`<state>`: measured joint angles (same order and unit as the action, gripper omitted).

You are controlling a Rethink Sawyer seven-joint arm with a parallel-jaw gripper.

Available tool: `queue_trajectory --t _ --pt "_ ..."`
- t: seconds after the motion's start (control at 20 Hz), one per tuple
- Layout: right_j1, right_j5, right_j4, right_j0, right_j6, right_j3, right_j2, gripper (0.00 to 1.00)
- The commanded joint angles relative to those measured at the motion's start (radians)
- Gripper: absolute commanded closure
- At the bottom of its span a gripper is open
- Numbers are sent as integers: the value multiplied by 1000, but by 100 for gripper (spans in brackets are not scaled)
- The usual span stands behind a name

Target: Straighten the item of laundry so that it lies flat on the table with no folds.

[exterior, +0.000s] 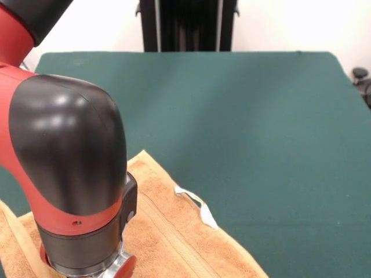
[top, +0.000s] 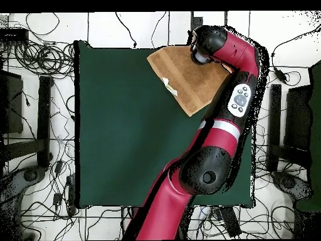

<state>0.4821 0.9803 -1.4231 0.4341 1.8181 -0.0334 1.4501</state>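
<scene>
Arm [exterior: 64,168] reaching down at front view's left, wrist low over the towel [exterior: 174,231]. Gripper hidden below the frame edge; grip impossible to tell. Towel near the table [exterior: 261,127] corner, seemingly overhanging one edge, white tag [exterior: 197,204] on its inner side. Wide bare green stretching rightward.

The bench [top: 125,125] lies bare over most of its green top, leaving wide passage on every side away from the towel [top: 188,78]. The towel sits at one corner of the bench, its white loop tag [exterior: 197,204] raised on the edge facing the open top. The red and black arm [top: 213,144] reaches along the bench edge beside the towel and hangs over the towel's far part, blocking access from above there.
</scene>
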Motion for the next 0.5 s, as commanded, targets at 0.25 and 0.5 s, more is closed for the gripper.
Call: queue_trajectory --t 0.25,0.5 --pt "52 127 143 -156 166 -227 -172 0" --pt "-23 153 230 -284 128 -389 -303 0"
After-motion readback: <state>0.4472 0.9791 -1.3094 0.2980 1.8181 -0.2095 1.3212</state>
